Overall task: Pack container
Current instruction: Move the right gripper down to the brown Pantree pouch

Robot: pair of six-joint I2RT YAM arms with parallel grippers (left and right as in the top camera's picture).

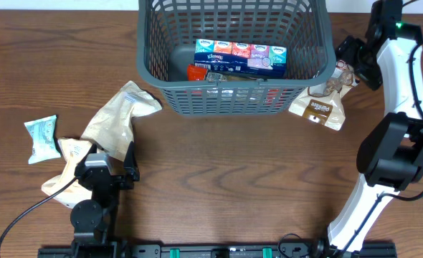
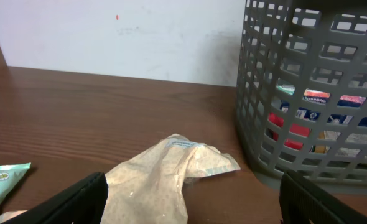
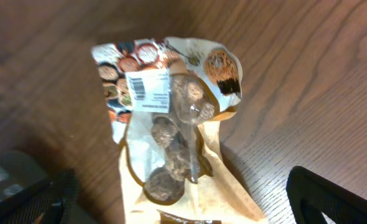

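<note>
Left hand [image 1: 112, 162]: released, over pouch [image 2: 165, 168] left of basket [image 1: 236, 102].
Right hand [image 1: 349, 64]: released, over snack bag [image 3: 171, 143] right of basket.

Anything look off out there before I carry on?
Nothing looks spilled or torn. The beige pouch left of the basket is crumpled and twisted, lying askew on the table. The cookie bag lies flat by the basket's right corner and looks intact.
</note>
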